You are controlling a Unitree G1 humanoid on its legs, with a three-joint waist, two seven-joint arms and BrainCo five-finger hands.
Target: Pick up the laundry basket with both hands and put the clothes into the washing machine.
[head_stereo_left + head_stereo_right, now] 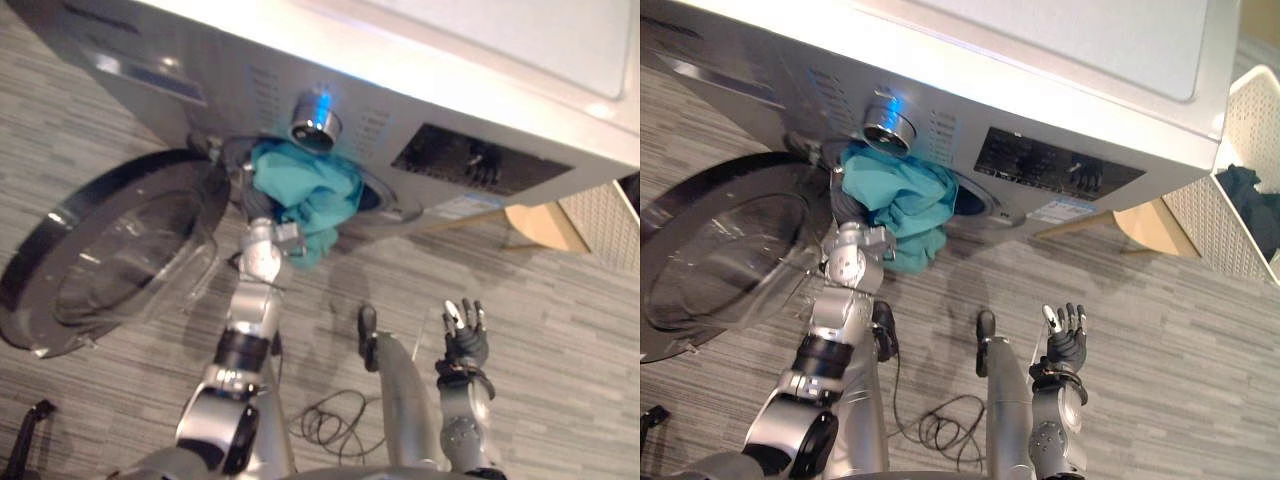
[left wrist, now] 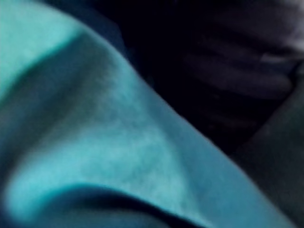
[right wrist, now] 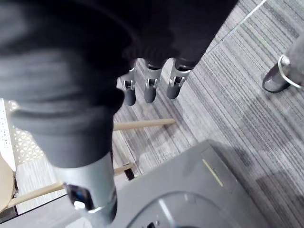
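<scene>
1. Left eye view: the washer (image 1: pixel 430 80) stands with its door (image 1: pixel 110 250) swung open to the left. A teal cloth (image 1: pixel 310 195) is bunched in the drum mouth, and part of it hangs below the rim. The left hand (image 1: pixel 258 205) is at the cloth's left edge, with its arm stretched up and forward. Its fingers are buried in the cloth, so I cannot tell whether they grip it. The right hand (image 1: pixel 463 335) is low on the right above the floor (image 1: pixel 570 300), well away from the washer. Its forearm is upright, and its fingers are straight, slightly spread and empty.
2. Right eye view: the white basket (image 1: pixel 1240 110) sits to the right of the washer, well apart from both hands. Dark clothes (image 1: pixel 1252 205) lie in it.
3. Left wrist view: teal cloth lies close against the camera, with a dark space behind it.
4. Right wrist view: the fingers (image 3: pixel 149 88) are straight and side by side, touching nothing. Past them are the floor, a wooden bar (image 3: pixel 142 124) and the washer's grey front.
</scene>
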